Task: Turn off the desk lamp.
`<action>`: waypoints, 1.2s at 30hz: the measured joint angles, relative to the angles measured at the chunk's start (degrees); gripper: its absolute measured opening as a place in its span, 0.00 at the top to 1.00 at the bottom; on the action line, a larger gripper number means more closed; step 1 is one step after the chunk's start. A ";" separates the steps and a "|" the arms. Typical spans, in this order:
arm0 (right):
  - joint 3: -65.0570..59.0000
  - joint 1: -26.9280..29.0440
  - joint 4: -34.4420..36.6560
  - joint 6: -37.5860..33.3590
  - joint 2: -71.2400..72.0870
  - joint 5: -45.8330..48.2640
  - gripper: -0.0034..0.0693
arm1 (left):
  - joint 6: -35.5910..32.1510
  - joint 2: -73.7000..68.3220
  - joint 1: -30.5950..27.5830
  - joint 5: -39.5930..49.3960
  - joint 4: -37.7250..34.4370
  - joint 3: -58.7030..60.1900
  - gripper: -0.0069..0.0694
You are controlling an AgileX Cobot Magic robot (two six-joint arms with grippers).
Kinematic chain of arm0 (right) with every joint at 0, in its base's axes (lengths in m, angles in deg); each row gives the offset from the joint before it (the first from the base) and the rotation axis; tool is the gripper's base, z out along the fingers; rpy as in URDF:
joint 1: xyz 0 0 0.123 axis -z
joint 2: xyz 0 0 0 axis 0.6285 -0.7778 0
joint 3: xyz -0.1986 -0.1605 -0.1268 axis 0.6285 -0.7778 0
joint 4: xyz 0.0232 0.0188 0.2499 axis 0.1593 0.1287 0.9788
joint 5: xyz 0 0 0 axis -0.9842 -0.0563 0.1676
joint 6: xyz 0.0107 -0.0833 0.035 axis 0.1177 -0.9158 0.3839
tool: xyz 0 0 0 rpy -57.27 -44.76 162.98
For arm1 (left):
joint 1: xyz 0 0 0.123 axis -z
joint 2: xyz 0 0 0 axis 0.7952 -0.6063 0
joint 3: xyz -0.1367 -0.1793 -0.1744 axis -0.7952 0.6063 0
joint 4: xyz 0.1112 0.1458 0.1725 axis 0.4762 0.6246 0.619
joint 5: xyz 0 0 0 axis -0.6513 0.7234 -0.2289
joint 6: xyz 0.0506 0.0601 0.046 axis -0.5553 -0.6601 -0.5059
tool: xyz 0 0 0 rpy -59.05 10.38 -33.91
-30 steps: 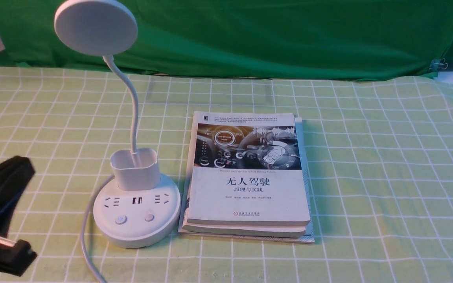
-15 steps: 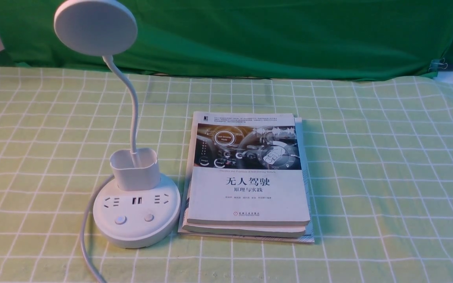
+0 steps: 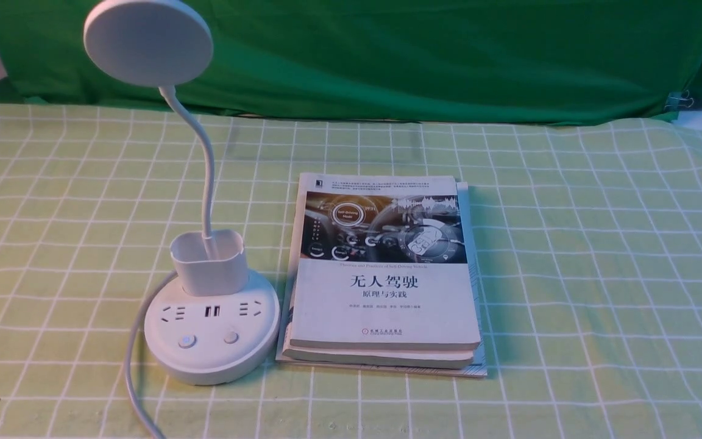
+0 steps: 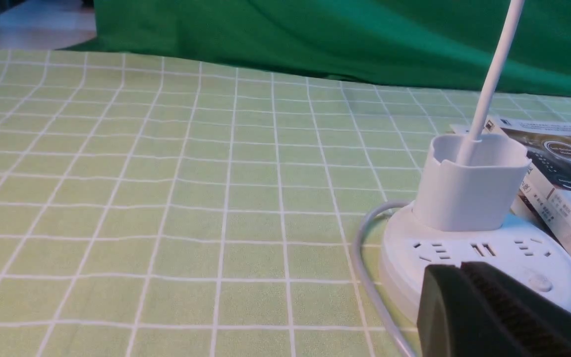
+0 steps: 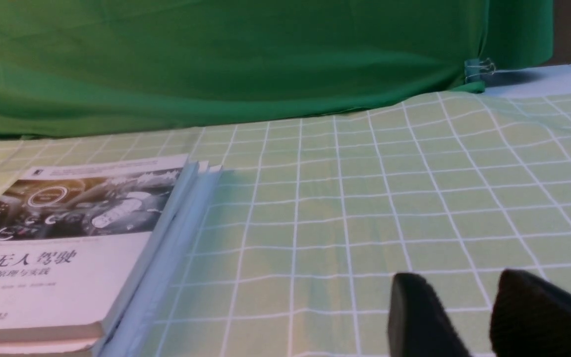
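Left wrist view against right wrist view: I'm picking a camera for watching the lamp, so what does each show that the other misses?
Only the left wrist view shows the desk lamp's base, its cup holder, part of its neck and the grey cable.

Only the right wrist view shows the metal clip on the green cloth and the book's large title.

Both show the cloth, part of the book stack and the checked tablecloth.

A stack of books (image 3: 386, 311) lies near the middle of the tabletop (image 3: 570, 274), which wears a green cloth with white grid lines. Along the far edge hangs a green curtain (image 3: 418, 61), a clip (image 3: 680, 100) near the far right corner.
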 joint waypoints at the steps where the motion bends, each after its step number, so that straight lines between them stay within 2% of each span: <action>1: 0.00 0.00 0.00 0.13 0.00 0.00 0.62 | 0.00 0.00 0.00 0.00 0.31 0.00 0.91; 10: 0.00 0.00 0.00 0.13 0.00 0.00 0.62 | 0.00 0.00 0.00 0.00 2.60 0.00 0.91; 36: 0.00 0.00 0.00 0.11 0.00 0.14 0.63 | -0.18 0.00 0.00 0.00 3.49 0.00 0.91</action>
